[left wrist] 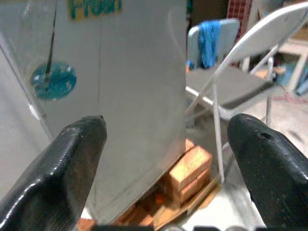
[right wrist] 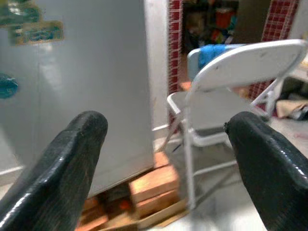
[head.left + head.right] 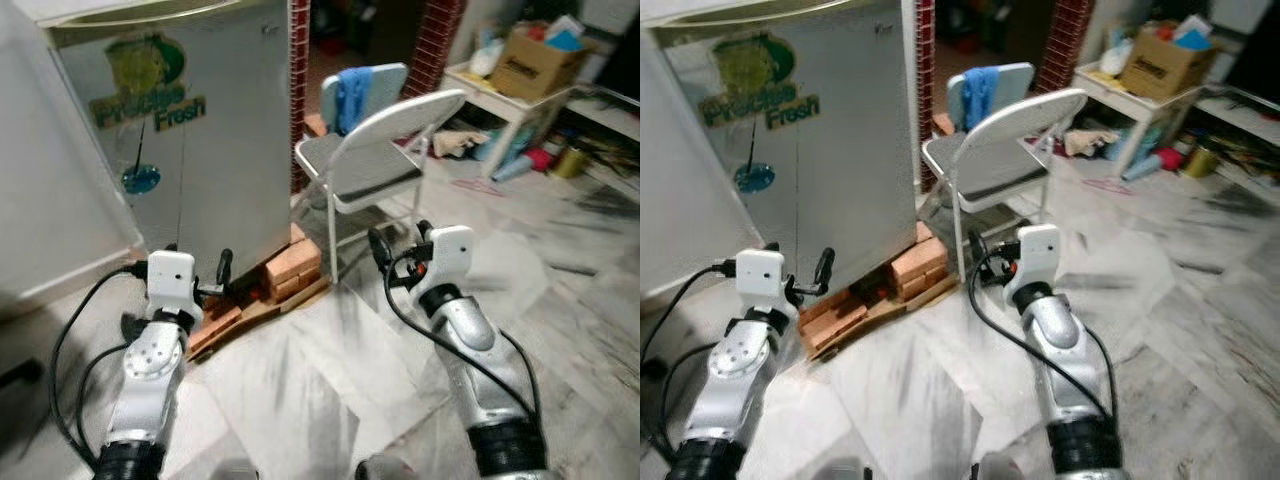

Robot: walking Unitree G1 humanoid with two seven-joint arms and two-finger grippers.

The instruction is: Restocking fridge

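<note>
A silver fridge [image 3: 200, 150] with a green "Fresh" sticker stands ahead on the left, raised on bricks [image 3: 295, 265] and wooden boards. Its door looks closed. My left gripper [image 3: 180, 262] hovers low in front of the fridge's bottom left corner, open, with nothing between its black fingers [image 1: 77, 154]. To the right, my right gripper [image 3: 402, 238] is held at about the same height above the marble floor, also open and empty. It points toward the gap between the fridge and a white folding chair [image 3: 375, 160]. No items to stock can be seen.
The folding chair stands close to the fridge's right side. Behind it is a second chair with a blue cloth [image 3: 350, 95] draped on it. A white table [image 3: 500, 100] with a cardboard box [image 3: 535, 62] and clutter is at the back right. A pale grey panel [image 3: 50, 210] rises on the far left.
</note>
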